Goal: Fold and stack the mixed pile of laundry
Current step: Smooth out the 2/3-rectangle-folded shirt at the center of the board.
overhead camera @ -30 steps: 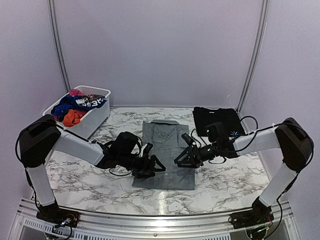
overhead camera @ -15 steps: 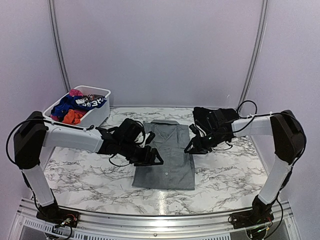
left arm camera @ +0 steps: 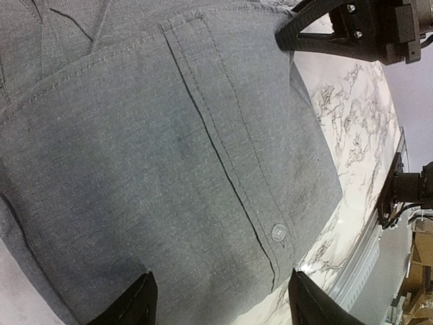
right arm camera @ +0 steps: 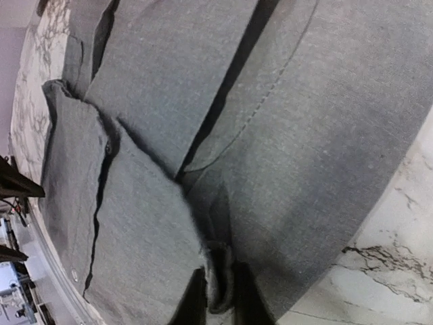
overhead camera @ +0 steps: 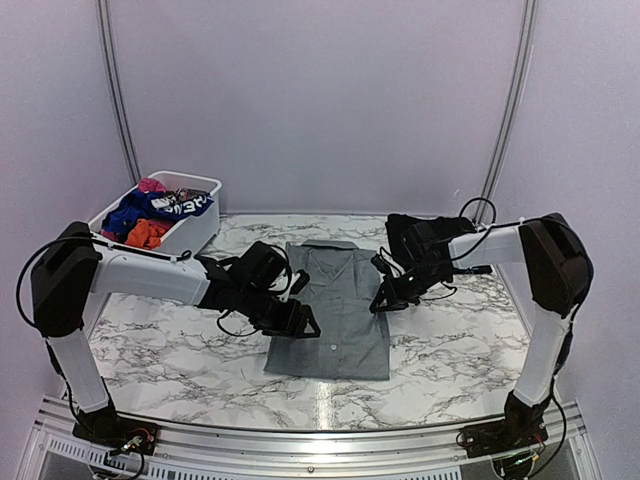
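1. The marble counter (overhead camera: 450, 340) carries everything in view.
2. The grey shirt (overhead camera: 335, 320) lies flat on the middle of the counter. It is folded into a rectangle with its collar at the far end.
3. A white plastic basket (overhead camera: 200, 232) stands at the far left corner of the counter, well apart from the shirt. It is heaped with loose clothes: a blue piece (overhead camera: 135, 212) across the middle, an orange-red piece (overhead camera: 145, 235) at the near end and a pink piece (overhead camera: 152, 185) at the far end.
4. A black garment (overhead camera: 405, 235) lies folded at the far right of the counter, partly under the right arm.
5. The left gripper (overhead camera: 302, 320) sits at the shirt's left edge. In the wrist view its fingers (left arm camera: 135, 301) stand wide apart above the cloth, with nothing between them.
6. The right gripper (overhead camera: 382, 300) is at the shirt's right edge. In its wrist view the fingers are drawn close together, pinching a small fold of the grey fabric at the side edge.
7. White lettering (overhead camera: 188, 203) shows on a dark piece at the top of the basket. It is too small to read.
8. One pale button (left arm camera: 278, 232) sits on the shirt's stitched front strip, near its lower end.
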You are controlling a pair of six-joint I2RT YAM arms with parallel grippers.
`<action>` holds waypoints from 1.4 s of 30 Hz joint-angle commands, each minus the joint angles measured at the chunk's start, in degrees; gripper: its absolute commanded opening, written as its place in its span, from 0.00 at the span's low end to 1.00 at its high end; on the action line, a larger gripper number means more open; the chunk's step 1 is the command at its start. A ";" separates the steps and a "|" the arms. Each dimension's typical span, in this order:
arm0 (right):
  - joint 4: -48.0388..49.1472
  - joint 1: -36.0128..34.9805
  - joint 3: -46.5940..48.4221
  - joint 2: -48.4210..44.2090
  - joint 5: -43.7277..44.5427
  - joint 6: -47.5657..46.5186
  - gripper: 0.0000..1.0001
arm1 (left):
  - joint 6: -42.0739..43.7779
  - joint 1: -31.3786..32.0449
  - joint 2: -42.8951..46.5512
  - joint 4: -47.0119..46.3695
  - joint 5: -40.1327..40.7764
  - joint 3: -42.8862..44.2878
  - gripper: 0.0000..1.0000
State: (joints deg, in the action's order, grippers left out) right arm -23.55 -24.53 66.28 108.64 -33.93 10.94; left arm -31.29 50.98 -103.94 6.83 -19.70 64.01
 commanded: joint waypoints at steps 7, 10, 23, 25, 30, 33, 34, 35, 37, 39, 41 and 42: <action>-9.65 1.51 7.95 1.21 5.54 -6.56 0.00 | 5.19 0.39 -4.32 3.58 1.43 0.89 0.57; -7.91 1.07 6.81 5.89 4.63 -6.21 0.00 | 5.02 0.44 -5.76 3.62 1.55 0.45 0.53; -13.16 -0.16 13.25 1.90 13.09 -8.47 0.36 | 16.36 2.29 9.87 3.40 16.87 -4.50 0.79; -13.08 -0.20 14.72 -1.97 11.06 -8.24 0.47 | 21.04 3.88 12.66 3.27 21.62 -5.73 0.83; -8.98 -2.20 14.74 -5.93 2.12 -8.11 0.51 | 30.75 10.63 14.63 2.38 31.05 -8.38 0.84; -8.15 -4.89 15.48 -3.30 -1.49 -8.55 0.42 | 36.24 15.39 13.65 1.31 37.03 -8.89 0.83; -8.36 -5.81 16.06 -1.91 -2.60 -8.76 0.38 | 37.31 16.55 13.40 0.56 38.46 -9.23 0.81; -8.28 -6.92 16.49 -0.84 -3.17 -8.93 0.35 | 38.28 17.48 13.27 -0.37 39.31 -9.70 0.79; -7.11 -8.80 16.76 1.27 -4.55 -9.42 0.32 | 40.02 18.83 13.12 -2.24 39.00 -10.83 0.77; -6.33 -9.75 16.88 3.75 -5.95 -9.21 0.29 | 43.02 21.35 12.23 -3.18 38.97 -11.27 0.75; -6.34 -10.22 17.36 6.48 -6.26 -9.50 0.26 | 45.64 23.91 9.81 -3.23 40.99 -10.83 0.73; -6.04 -10.26 17.32 7.49 -6.12 -9.67 0.26 | 46.72 25.03 9.02 -3.35 42.03 -10.55 0.72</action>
State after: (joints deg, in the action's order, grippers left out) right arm -30.59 -34.00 82.06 112.12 -37.28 2.24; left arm 7.75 72.01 -91.48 6.15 17.08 53.30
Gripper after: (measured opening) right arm 0.273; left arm 0.735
